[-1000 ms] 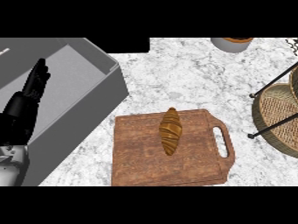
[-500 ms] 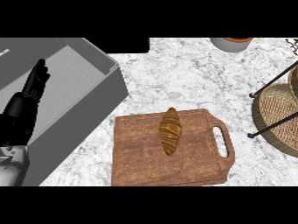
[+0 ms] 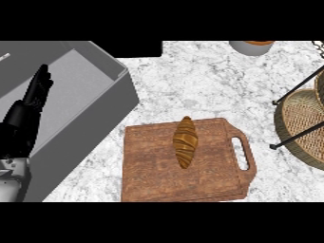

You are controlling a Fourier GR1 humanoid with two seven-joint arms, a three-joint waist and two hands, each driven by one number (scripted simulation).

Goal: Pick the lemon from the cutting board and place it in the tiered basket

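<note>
A brown, elongated croissant-like pastry [image 3: 185, 147] lies on the wooden cutting board [image 3: 150, 175] at the lower middle of the head view; no lemon shows. The tiered wicker basket [image 3: 311, 128] with its black wire frame stands at the right edge. My left hand [image 3: 17, 126] rests at the left over the grey box, fingers straight and pointing up, well apart from the board. My right hand is out of the picture.
A grey open box [image 3: 59, 95] fills the upper left. A small cup or bowl [image 3: 252, 46] with an orange rim sits at the top edge. White marble counter [image 3: 206, 90] lies between board, box and basket.
</note>
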